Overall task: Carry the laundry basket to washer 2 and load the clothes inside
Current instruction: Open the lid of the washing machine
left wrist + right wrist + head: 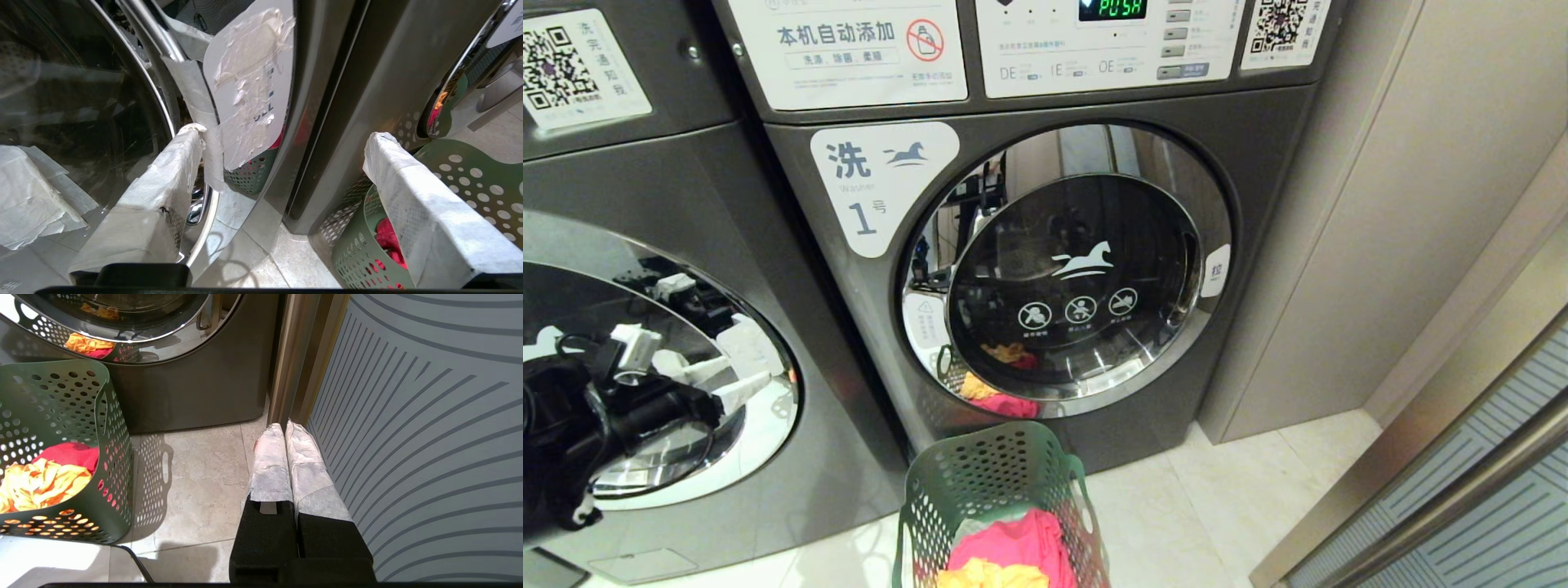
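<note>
Two washers stand side by side here, both dark grey with chrome-ringed round doors, both doors shut. The one in the middle of the head view has a white label reading "1" with a horse on it. The other washer sits at the left edge, its label out of frame, so I can't read a number on it.

The basket is dark green plastic, round holes all over, flared rim, oval handle cut-out in the side. It's on the tiled floor right in front of the "1" washer, close to its base but not touching as far as I can tell. Inside are the clothes: pink-red fabric with a yellow piece on top.

Left claw is up by the left washer's door edge, released, white-wrapped fingers spread wide, one close to the chrome ring next to a peeling sticker. Right claw hangs low over the floor, clenched on nothing, just beside a striped panel.

Open floor runs right of the basket up to the beige wall.
</note>
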